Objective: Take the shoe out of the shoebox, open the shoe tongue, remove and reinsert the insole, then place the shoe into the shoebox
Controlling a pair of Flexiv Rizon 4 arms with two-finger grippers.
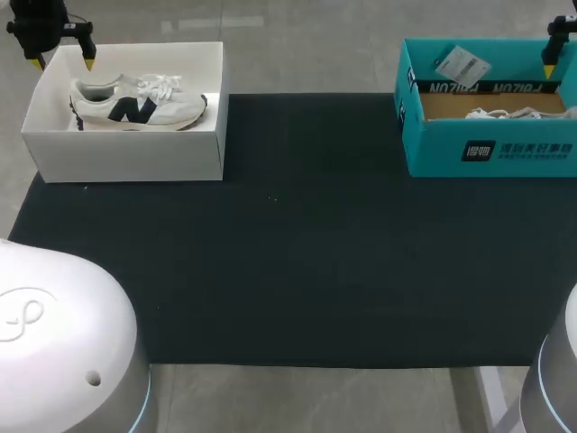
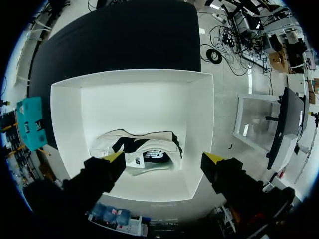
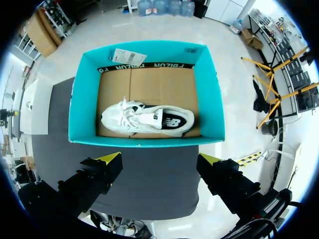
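White box (image 1: pixel 122 144): it is set at the far left corner of the black mat (image 1: pixel 297 262), open at the top.
Inside the white box: one pale shoe with a dark side mark (image 1: pixel 135 104) is laid lengthwise on the box floor, laces up. Nothing else is seen in it.
Teal box (image 1: pixel 487 149): it is set at the mat's far right corner, also open, well apart from the white box.
Inside the teal box: a white shoe (image 3: pixel 147 119) is laid on a brown cardboard lining (image 3: pixel 149 82), and a paper tag (image 3: pixel 128 57) is propped at the far wall.
Left gripper (image 2: pixel 163 158): it is held above the white box with its fingers spread wide and nothing between them. The marked shoe is seen ahead of them, untouched.
Right gripper (image 3: pixel 159 159): it is held high with its fingers spread wide and nothing gripped. The teal box is seen ahead of the tips, with the mat under them.
Shown by the head view only: the marked shoe is seen from the side.
Shown by the right wrist view only: the white shoe is seen whole, with its dark opening. From the head view only a sliver of it is seen over the box's near wall.
Shown by the left wrist view only: the marked shoe is seen close to one long wall of its box.
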